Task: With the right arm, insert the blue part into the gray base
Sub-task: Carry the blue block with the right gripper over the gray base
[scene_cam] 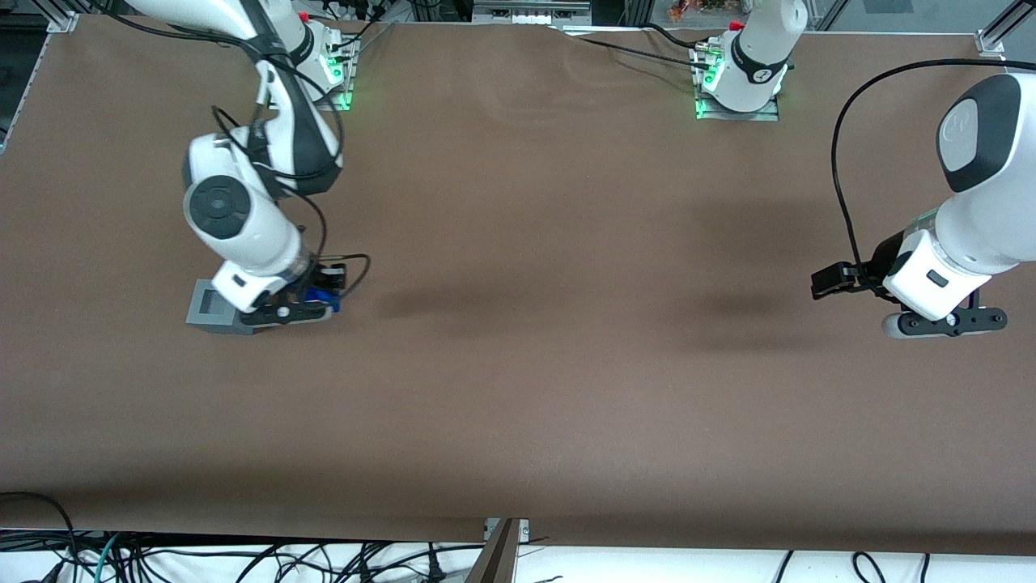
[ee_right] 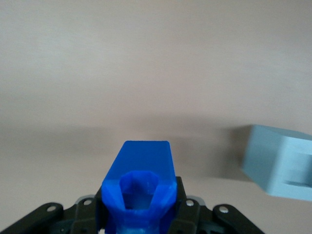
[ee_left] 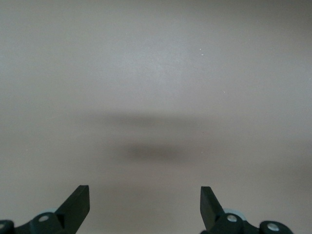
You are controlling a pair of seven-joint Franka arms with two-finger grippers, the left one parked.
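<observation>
The blue part (ee_right: 140, 187) is held between my right gripper's black fingers, which press on both of its sides. In the front view only a bit of the blue part (scene_cam: 324, 297) shows under the wrist. My right gripper (scene_cam: 312, 301) hangs high over the table, higher than the gray base (scene_cam: 212, 306), on the side toward the parked arm. The gray base is a light-gray cube with a square recess in its top; it also shows in the right wrist view (ee_right: 279, 161), apart from the blue part.
The brown table mat (scene_cam: 518, 364) stretches wide toward the parked arm's end. The arm bases (scene_cam: 328, 73) with green lights stand at the table's edge farthest from the front camera. Cables lie below the near edge.
</observation>
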